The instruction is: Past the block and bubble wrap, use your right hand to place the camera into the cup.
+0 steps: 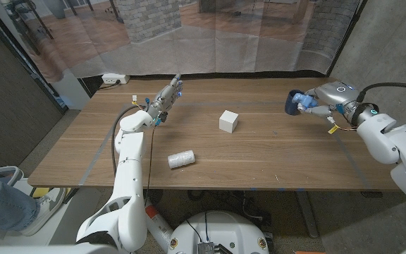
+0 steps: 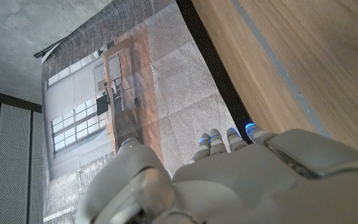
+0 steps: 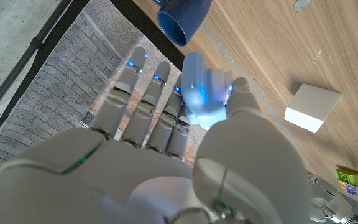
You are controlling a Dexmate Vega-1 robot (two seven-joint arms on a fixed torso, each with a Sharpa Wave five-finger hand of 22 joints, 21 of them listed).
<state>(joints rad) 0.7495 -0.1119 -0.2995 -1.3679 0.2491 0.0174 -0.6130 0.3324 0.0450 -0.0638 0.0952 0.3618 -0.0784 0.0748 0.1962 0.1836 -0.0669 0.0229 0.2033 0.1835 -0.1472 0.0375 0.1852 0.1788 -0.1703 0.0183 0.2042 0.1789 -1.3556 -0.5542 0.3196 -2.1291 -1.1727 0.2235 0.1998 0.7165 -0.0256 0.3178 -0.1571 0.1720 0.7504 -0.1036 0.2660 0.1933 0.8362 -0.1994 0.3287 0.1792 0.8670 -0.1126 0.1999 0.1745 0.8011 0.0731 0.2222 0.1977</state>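
Note:
My right hand hovers over the table's far right and holds a small pale blue camera between thumb and fingers. The camera is held in the air, higher than the dark blue cup. In the right wrist view the camera is pinched in my right hand, and the cup's open mouth faces it a short way beyond the fingertips. A white block stands mid-table, also seen as the block. The bubble wrap roll lies nearer the front. My left hand is raised, fingers straight, holding nothing.
A white power strip lies behind the table's far left corner. A person's leg and shoe show at the near left. The wooden table is bare between block and cup. My left hand points toward the printed backdrop.

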